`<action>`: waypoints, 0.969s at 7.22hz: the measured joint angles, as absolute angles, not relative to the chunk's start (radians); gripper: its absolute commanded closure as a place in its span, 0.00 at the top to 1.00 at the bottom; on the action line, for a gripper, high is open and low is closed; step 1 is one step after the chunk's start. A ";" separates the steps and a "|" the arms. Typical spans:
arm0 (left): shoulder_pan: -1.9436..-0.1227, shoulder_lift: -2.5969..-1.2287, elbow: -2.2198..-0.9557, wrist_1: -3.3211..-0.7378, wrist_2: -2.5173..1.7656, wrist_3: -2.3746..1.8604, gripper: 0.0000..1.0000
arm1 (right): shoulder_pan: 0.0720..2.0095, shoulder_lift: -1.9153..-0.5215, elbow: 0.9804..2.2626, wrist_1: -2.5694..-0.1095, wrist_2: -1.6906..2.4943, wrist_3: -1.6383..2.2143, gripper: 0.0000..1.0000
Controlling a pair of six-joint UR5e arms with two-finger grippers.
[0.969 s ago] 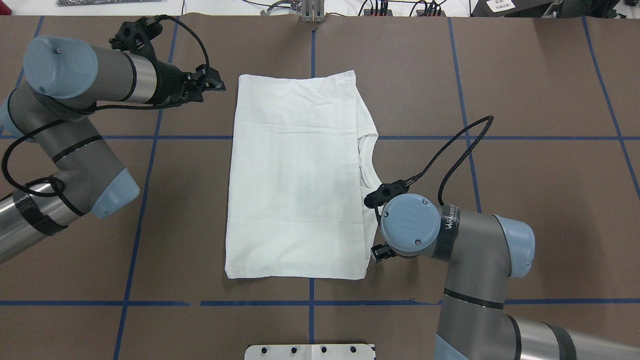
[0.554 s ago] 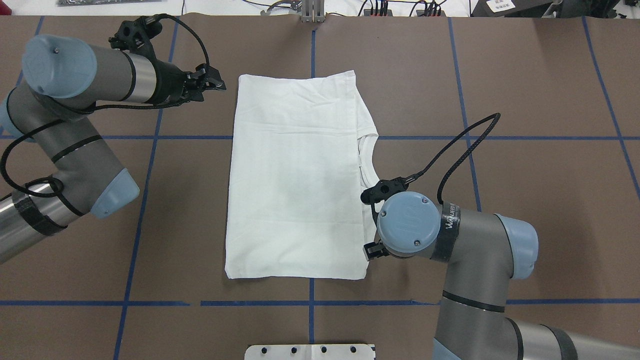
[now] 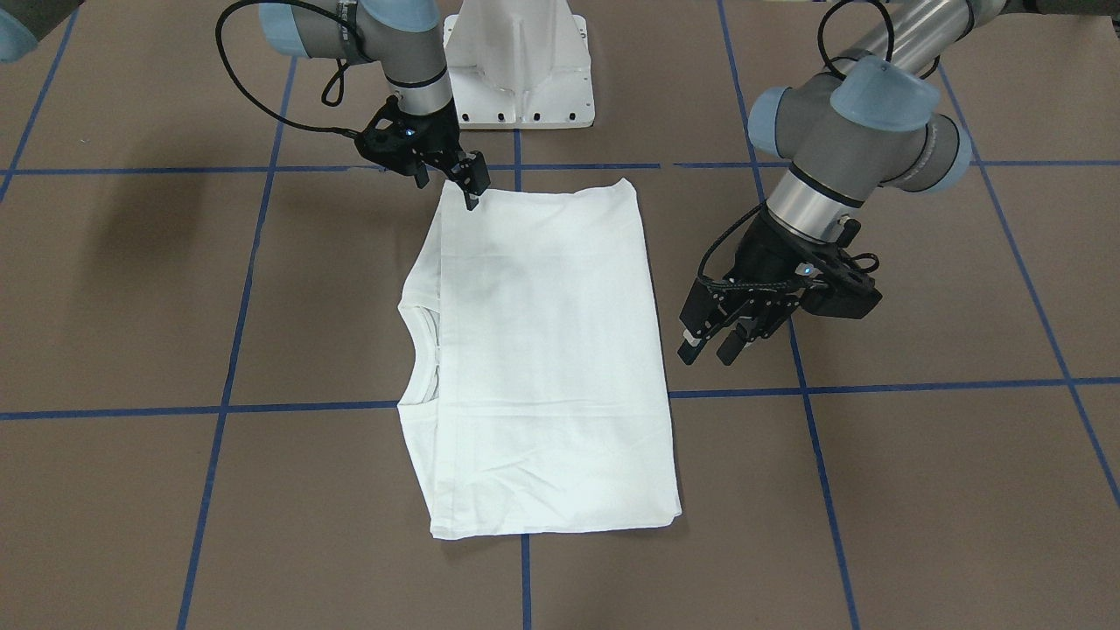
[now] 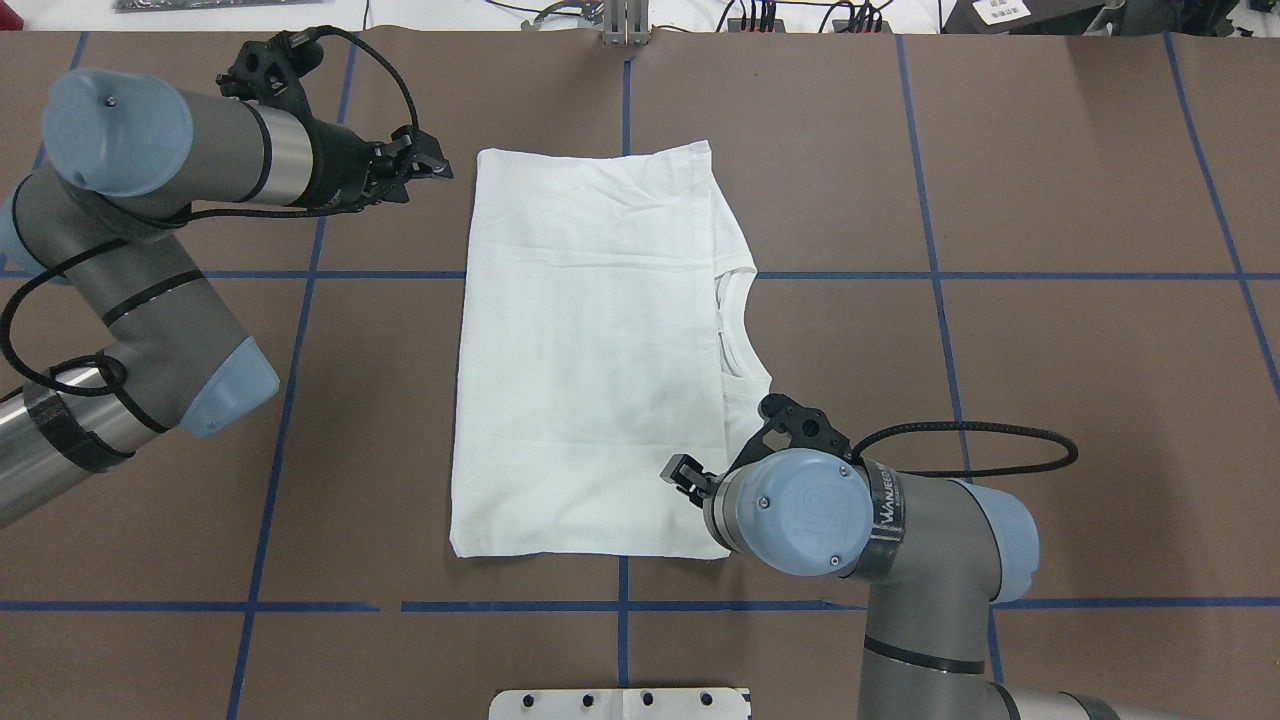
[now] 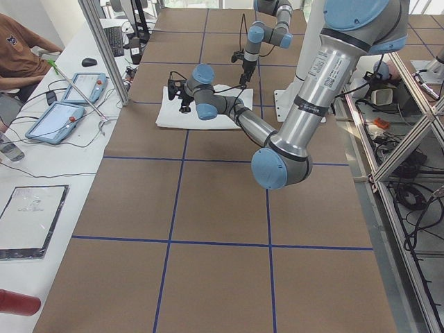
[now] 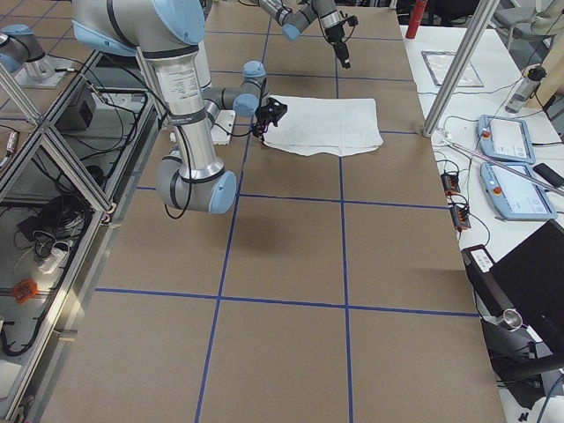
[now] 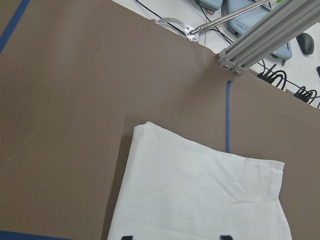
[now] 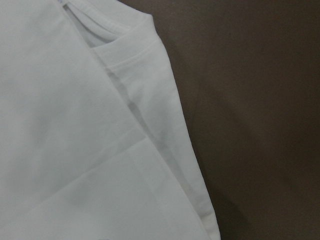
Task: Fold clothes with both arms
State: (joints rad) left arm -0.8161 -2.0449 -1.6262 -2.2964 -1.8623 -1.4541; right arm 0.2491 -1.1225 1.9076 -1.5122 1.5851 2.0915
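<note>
The white T-shirt [image 4: 590, 350] lies folded into a long rectangle in the middle of the table, its ribbed collar [image 4: 735, 320] showing at its right edge. No text shows on it. It also shows in the front view [image 3: 542, 350]. My left gripper [image 4: 430, 165] is open and empty, raised beside the shirt's far left corner [image 7: 142, 127]; in the front view it [image 3: 713, 346] hangs off the shirt's edge. My right gripper [image 3: 451, 182] looks open, low at the shirt's near right corner. In the overhead view it [image 4: 690, 478] is mostly hidden under its wrist. Its wrist view shows cloth [image 8: 75, 125] close up beside the brown table.
The table is covered in brown paper with blue tape lines [image 4: 625, 600]. The white pedestal base [image 3: 516, 70] stands at the near edge. An aluminium post [image 4: 625, 25] and cables sit at the far edge. A side bench holds tablets [image 5: 66, 104], with a person [image 5: 21, 48] seated there.
My right arm has swung its wrist down from beside the collar to the shirt's near right corner, and its cable now loops out to the right. The left arm has barely moved.
</note>
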 measured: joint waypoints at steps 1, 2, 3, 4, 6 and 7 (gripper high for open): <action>-0.816 -2.045 -1.626 -2.296 -1.862 -1.455 0.66 | 0.238 -1.123 1.907 -1.506 1.554 2.213 0.91; -0.816 -2.045 -1.626 -2.296 -1.862 -1.456 0.66 | 0.234 -1.122 1.904 -1.504 1.540 2.300 0.83; -0.815 -2.045 -1.626 -2.296 -1.862 -1.457 0.66 | 0.229 -1.121 1.900 -1.504 1.535 2.353 0.81; -0.815 -2.045 -1.626 -2.296 -1.862 -1.460 0.67 | 0.225 -1.122 1.897 -1.499 1.534 2.374 0.80; -0.814 -2.045 -1.626 -2.296 -1.862 -1.463 0.67 | 0.218 -1.125 1.891 -1.486 1.534 2.382 0.80; -0.813 -2.045 -1.626 -2.296 -1.862 -1.463 0.67 | 0.213 -1.125 1.886 -1.485 1.535 2.383 0.80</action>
State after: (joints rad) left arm -0.8134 -2.0448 -1.6260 -2.2964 -1.8622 -1.4632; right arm 0.2134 -1.1253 1.8861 -1.4850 1.5353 2.3832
